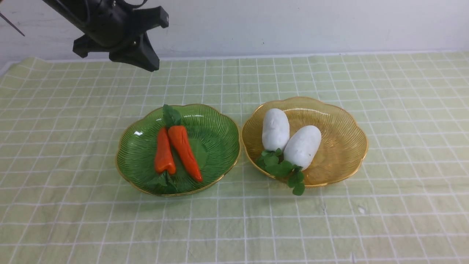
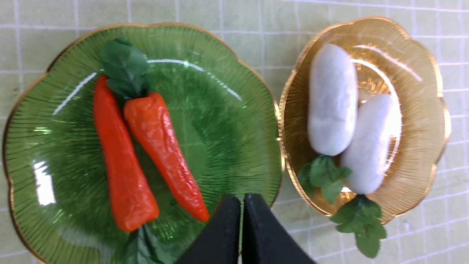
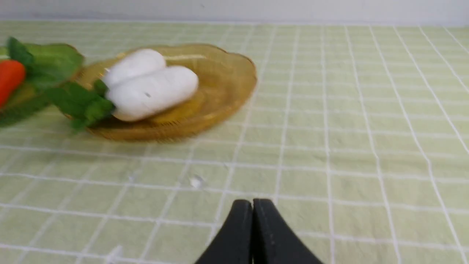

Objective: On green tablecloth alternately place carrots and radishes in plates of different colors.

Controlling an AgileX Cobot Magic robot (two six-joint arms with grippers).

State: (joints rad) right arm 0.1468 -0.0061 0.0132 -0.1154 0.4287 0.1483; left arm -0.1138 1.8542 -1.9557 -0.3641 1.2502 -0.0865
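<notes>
Carrots (image 1: 177, 152) glossy orange | radishes (image 1: 289, 141) matte white | both jaws closed, empty

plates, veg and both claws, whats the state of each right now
green plate: flat on the tablecloth, holds both carrots
amber plate: flat beside it, holds both radishes
short carrot: lying down, leaves toward the camera
long carrot: lying beside it, leaves pointing away
radishes: lying side by side, touching
left claw: shut, empty, above the green plate
right claw: shut, empty, over bare cloth
</notes>
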